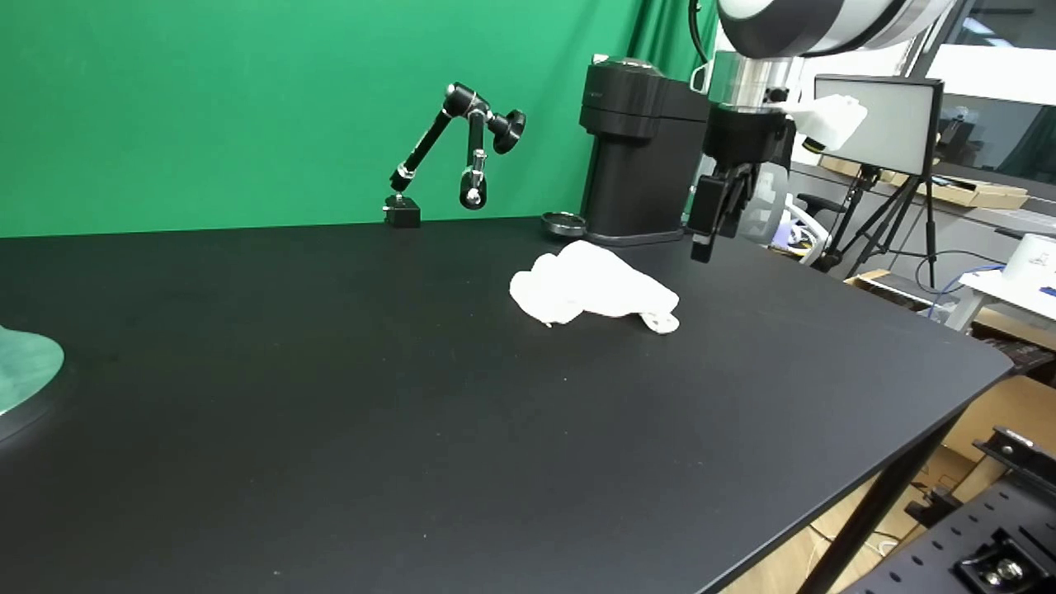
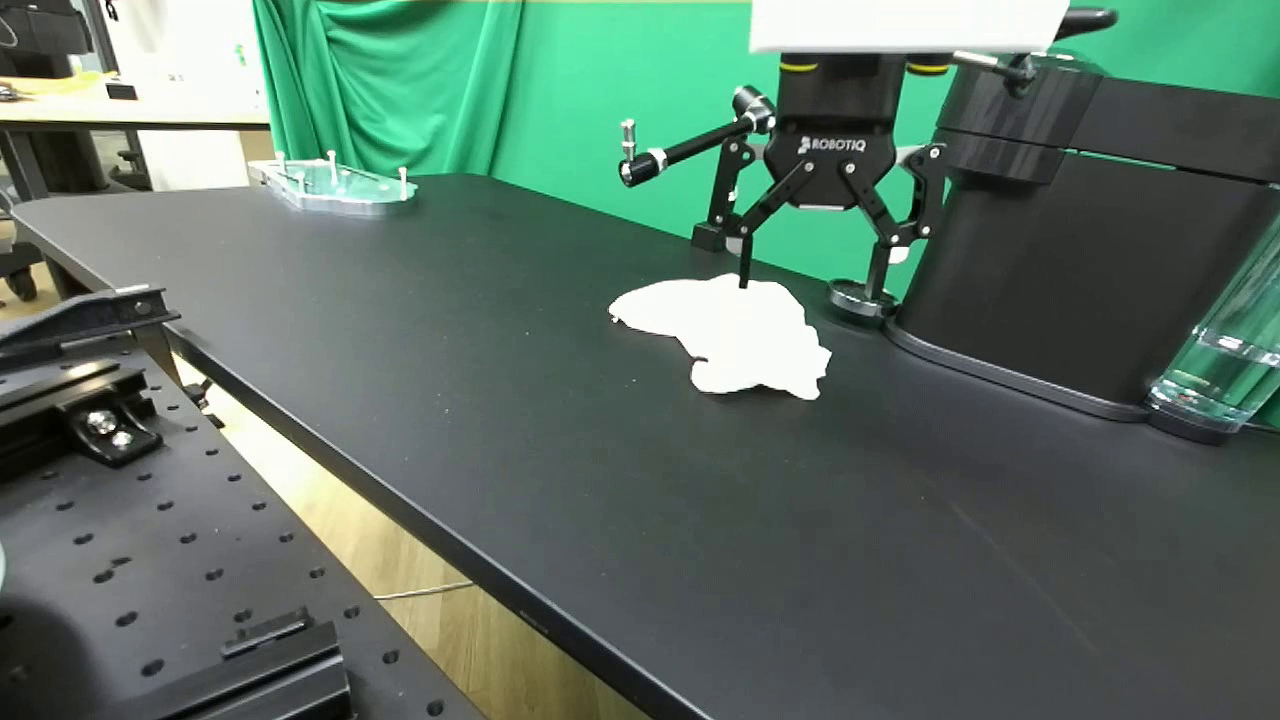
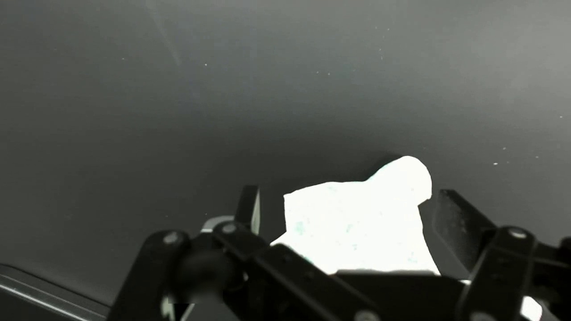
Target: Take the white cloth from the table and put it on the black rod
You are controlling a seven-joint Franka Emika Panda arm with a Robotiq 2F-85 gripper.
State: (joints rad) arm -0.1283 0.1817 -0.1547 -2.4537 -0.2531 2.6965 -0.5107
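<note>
On blk table (image 2: 620,480), in an exterior view, shows rod (image 2: 704,142) 12 o'clock from cloth (image 2: 745,335); holds gripper (image 2: 811,285) spread wide, prob. to straddle.

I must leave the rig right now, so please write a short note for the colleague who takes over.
Pincer: open, holding nothing, over the table.
White cloth: bunched on the table; in the wrist view it appears between the parted jaws.
Black rod: by the green backdrop, no cloth on it.
Done: pincer is near the cloth, no grasp yet.
Left: close on the cloth, lift it, lay it over the rod.
</note>
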